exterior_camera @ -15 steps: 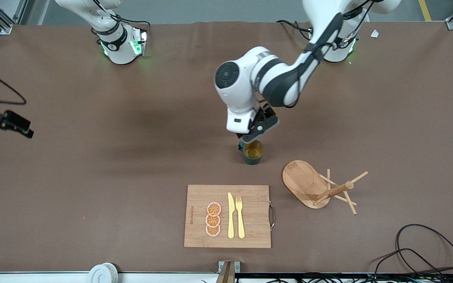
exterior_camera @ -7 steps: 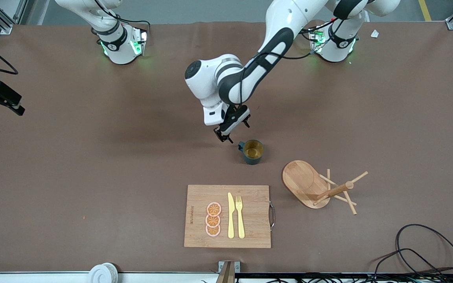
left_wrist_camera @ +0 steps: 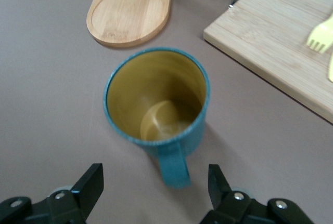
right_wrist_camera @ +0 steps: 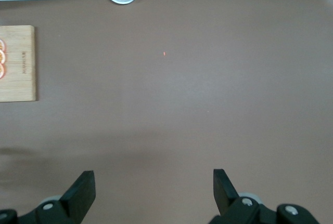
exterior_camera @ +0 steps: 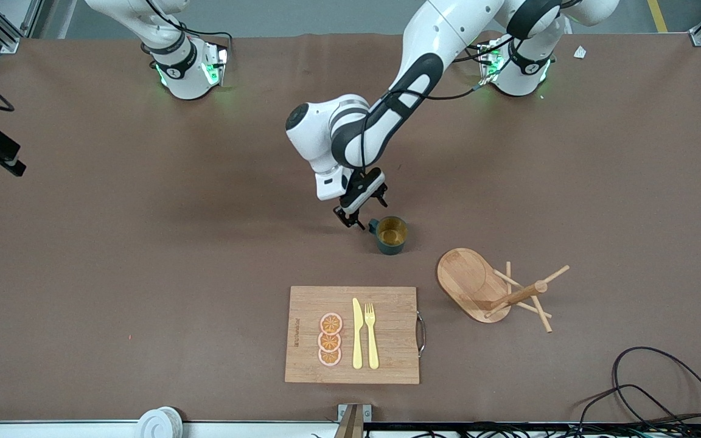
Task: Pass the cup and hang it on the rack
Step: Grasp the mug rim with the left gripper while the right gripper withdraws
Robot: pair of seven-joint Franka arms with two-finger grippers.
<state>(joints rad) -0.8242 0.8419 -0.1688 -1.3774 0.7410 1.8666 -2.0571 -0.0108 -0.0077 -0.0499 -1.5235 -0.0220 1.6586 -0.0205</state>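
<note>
The dark teal cup [exterior_camera: 392,235] stands upright on the brown table, its tan inside showing and its handle [left_wrist_camera: 174,167] turned toward my left gripper. My left gripper [exterior_camera: 367,212] is open and empty, low beside the cup at the handle. In the left wrist view the handle lies between the open gripper's [left_wrist_camera: 155,176] fingers, untouched. The wooden rack [exterior_camera: 471,281] is beside the cup, nearer to the front camera, toward the left arm's end; its post and pegs [exterior_camera: 524,294] show over its oval base. My right gripper [right_wrist_camera: 153,180] is open and empty over bare table at the right arm's end.
A rectangular cutting board [exterior_camera: 387,359] with orange slices [exterior_camera: 330,339], a yellow knife and a fork [exterior_camera: 371,334] lies nearer to the front camera than the cup. A white roll [exterior_camera: 159,421] and black cables [exterior_camera: 661,389] lie at the front table edge.
My left gripper swung from over the cup to beside its handle and came down close to it. My right gripper drew back toward the right arm's end. The cup has not moved.
</note>
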